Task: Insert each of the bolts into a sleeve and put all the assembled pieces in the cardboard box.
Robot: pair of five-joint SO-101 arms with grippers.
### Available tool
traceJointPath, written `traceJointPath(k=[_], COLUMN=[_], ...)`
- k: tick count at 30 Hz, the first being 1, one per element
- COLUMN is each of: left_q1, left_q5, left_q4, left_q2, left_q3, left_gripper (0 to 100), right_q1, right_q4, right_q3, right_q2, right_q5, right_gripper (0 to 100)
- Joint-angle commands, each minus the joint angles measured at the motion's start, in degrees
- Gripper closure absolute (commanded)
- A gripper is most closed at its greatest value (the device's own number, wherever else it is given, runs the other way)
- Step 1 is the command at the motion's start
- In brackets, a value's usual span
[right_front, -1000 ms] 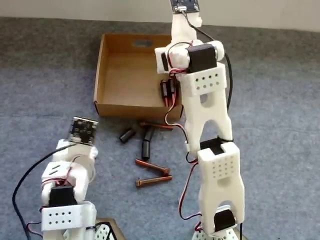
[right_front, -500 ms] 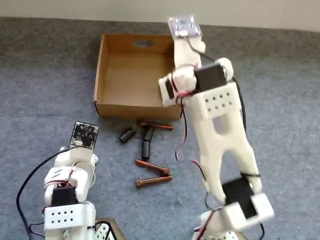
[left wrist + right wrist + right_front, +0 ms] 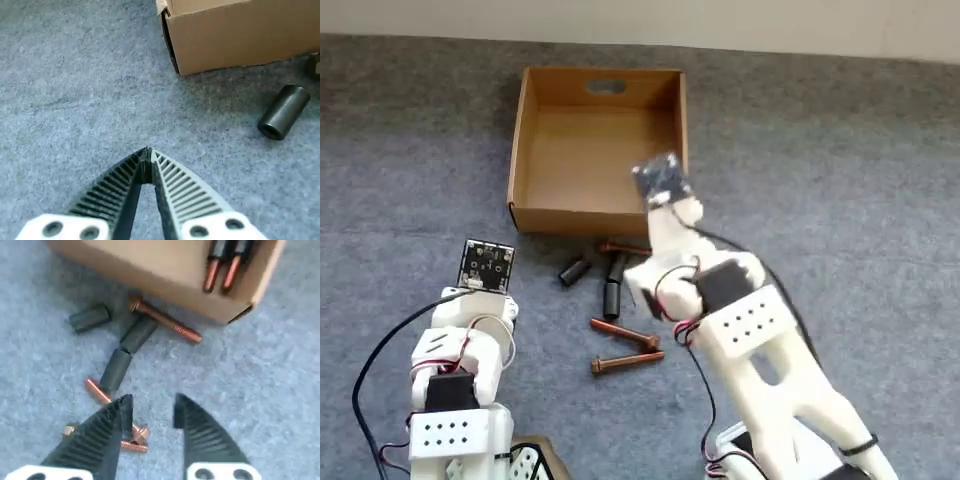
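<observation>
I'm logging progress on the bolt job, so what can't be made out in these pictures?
1. High view: the right arm covers the cardboard box's near right corner, hiding what lies there.
2. Right wrist view: the two assembled pieces in the box are cut off by the picture's edge.
3. Right wrist view: the open right end effector hides part of two bolts.
4. Left wrist view: a dark part is cut off at the edge.

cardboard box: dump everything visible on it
The cardboard box is a shallow, open-topped tray of plain brown board, standing upright on the grey carpet. Its far wall has a slot-shaped hand cutout. The right wrist view shows two assembled pieces, black sleeves with copper ends showing, lying side by side in a near corner. A loose bolt lies on the carpet just outside the near wall; contact cannot be told.
</observation>
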Motion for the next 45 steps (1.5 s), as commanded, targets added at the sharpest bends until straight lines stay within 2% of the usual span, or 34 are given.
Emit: traceJointPath(k=[1, 7, 12, 27, 35, 39, 42, 45], left_q1=[0.75, 0.66, 0.66, 0.66, 0.66, 0.66, 0.66, 0.66], left_q5=[0.35, 0.26, 0.26, 0.26, 0.26, 0.26, 0.26, 0.26], left_q4=[-1.23, -1.14, -1.14, -0.35, -0.35, -0.35, -0.35, -0.35], left_q2=[-0.13, 0.31, 0.40, -0.04, -0.04, -0.04, -0.04, -0.04], left_q3=[1.45, 1.45, 1.45, 1.45, 1.45, 1.45, 1.45, 1.54], left_gripper=[99, 99, 99, 99, 99, 99, 99, 99], right_q1=[-2.07, -5.58, -9.19, -9.36, -9.19, -8.48, -6.55, -4.09], right_q4=[-5.85, -11.38, -15.96, -16.40, -16.40, -16.40, -16.40, -15.96], right_q3=[4.62, 6.02, 5.41, -9.10, -11.82, -11.91, -11.56, -9.89], right_q2=[-0.48, 4.79, 11.21, 31.08, 39.25, 40.57, 38.37, 32.22], right_q5=[0.53, 0.35, -6.33, -7.12, -7.12, -7.12, -6.68, -6.68], right_gripper=[85.8, 87.1, 87.1, 87.1, 87.1, 88.4, 99.7, 99.1])
